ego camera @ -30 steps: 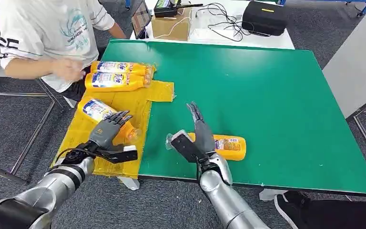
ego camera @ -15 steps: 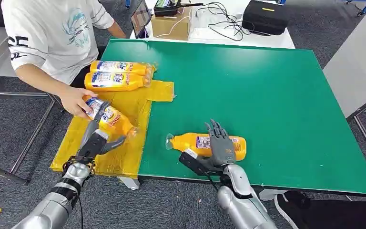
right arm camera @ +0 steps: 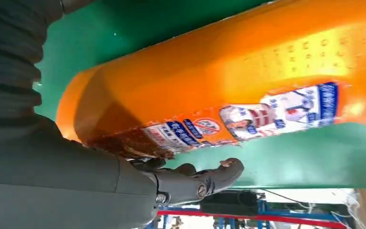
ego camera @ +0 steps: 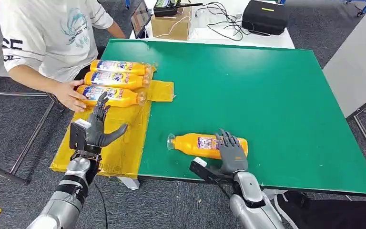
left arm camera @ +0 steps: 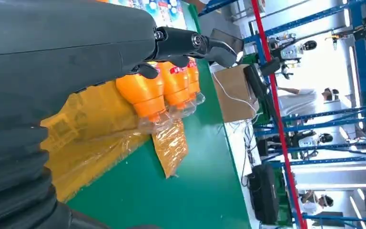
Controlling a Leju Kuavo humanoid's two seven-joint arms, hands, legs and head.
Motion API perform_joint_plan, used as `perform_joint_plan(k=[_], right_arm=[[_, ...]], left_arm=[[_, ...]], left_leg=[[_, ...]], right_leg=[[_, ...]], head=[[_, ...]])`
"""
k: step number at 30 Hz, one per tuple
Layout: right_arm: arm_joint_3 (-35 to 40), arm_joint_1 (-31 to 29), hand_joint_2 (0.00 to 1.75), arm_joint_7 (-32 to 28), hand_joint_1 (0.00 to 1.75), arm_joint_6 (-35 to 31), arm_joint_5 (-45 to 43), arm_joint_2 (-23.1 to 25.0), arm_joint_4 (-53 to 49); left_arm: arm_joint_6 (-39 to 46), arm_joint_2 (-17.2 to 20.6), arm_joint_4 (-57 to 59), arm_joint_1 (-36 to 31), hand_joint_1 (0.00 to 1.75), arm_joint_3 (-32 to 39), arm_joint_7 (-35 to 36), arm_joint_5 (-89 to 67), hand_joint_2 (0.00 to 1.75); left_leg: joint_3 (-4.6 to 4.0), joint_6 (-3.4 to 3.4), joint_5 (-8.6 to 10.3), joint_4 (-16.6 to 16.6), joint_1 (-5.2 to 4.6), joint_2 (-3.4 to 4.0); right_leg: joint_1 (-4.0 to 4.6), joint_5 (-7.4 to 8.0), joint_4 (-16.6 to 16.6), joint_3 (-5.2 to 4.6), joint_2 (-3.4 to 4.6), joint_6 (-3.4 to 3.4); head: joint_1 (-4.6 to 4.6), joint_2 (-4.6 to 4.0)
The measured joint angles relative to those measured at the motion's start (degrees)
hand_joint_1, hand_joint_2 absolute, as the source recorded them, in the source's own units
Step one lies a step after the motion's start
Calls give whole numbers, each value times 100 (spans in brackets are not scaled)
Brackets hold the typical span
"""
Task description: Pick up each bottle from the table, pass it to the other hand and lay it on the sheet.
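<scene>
Resting over the orange bottle [ego camera: 205, 145] lying on the green bench [ego camera: 276, 95], the right hand [ego camera: 230, 151] is draping its fingers on it, while the left hand [ego camera: 95, 128] is hovering empty, fingers spread, above the yellow sheet [ego camera: 119, 148], where three bottles [ego camera: 116, 81] are lying beside a person's hand [ego camera: 70, 97].

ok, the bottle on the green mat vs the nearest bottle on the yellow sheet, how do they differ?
The mat bottle lies alone on the green mat; the sheet bottle lies on the yellow sheet, beside two others. The right hand rests on the mat bottle; a person's hand touches the sheet bottle, and the left hand is open near it. Both are orange, labelled and lying down.
</scene>
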Motion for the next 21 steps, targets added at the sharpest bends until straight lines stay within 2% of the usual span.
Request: perform_joint_plan(k=[2,3,4,10,16,21], right_arm=[[-15,-7,175,135,0,176,192,-59,-22],[-20,-20,175,179,145,262,258,-83,-22],[-24,-55,175,214,175,370,314,-109,-9],[2,-737,175,89,175,1124,399,-227,698],[46,-1490,175,-35,175,1180,152,-159,1732],[107,-1982,175,-196,175,1601,-15,-140,2489]], left_arm=[[-57,-89,-100,15,0,74,0,-26,175],[-90,-120,-142,14,0,111,0,-26,175],[-131,-157,-186,14,0,146,0,-26,175],[-310,-328,-387,7,0,192,0,-26,175],[-496,-430,-387,-18,0,192,0,-35,175],[-760,-437,-326,-136,0,190,2,-87,175]], left_leg=[[0,0,0,0,0,-3],[0,0,0,0,0,-4],[0,0,0,0,-1,-4],[16,5,3,0,-8,-1],[44,7,5,0,-8,0],[59,9,9,0,-8,1]], right_leg=[[0,-1,0,3,-1,1],[-1,-1,0,5,-1,1],[-3,-1,0,5,-1,1],[-11,4,-3,20,1,6],[-10,7,-5,41,1,3],[-10,14,-5,52,2,-5]], head=[[4,0],[2,0],[2,0],[4,2],[2,0],[2,0]])
